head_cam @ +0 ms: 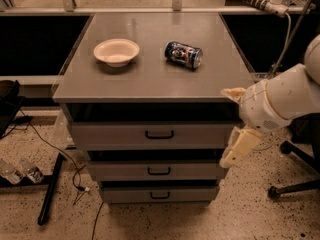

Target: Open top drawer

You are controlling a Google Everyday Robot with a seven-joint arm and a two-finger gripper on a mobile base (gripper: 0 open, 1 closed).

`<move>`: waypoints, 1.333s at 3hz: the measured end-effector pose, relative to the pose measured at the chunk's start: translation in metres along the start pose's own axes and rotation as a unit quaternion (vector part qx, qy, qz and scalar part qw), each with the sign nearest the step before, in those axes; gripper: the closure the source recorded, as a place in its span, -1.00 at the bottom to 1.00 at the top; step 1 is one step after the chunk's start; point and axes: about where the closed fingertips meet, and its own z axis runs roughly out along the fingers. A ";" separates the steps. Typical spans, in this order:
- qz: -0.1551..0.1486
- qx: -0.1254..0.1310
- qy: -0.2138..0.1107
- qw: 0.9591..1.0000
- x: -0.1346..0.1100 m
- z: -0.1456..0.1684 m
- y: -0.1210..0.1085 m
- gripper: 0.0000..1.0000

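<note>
Cream gripper (pixel 227 129) at cabinet's right front corner, fingers spread wide, gripping nothing I can see; upper finger (pixel 232 92) at countertop (pixel 150 79) edge, lower beside middle drawer (pixel 120 171). Top drawer (pixel 110 135) at its 9 o'clock, handle (pixel 159 134) untouched. Can (pixel 183 54) lying at 11, bowl (pixel 116 52) at 10, chair base (pixel 295 189) at 4.
</note>
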 end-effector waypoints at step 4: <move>0.002 0.017 -0.053 0.998 0.048 0.116 -0.035 -1.00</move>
